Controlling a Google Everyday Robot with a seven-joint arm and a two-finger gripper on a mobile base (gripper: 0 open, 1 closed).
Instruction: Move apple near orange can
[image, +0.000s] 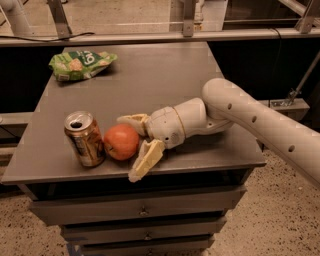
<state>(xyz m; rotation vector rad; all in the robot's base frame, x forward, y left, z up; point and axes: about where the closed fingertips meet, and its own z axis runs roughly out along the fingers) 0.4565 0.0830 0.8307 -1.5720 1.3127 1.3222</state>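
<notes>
Seeing the apple (121, 141) right beside the orange can (84, 139), gripper (128, 148) spread loosely around it, opposite the can. Probably firm, slick, rolly; best pinched across its widest middle.

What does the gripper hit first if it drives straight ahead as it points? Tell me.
The apple: the gripper, low over the table, has its open fingers either side of it. Just beyond stands the orange can, apparently touching the apple.

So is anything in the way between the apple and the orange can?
Nothing visible: the apple sits right beside the orange can, no gap I can make out. The gripper flanks the apple's other side, fingers spread open.
</notes>
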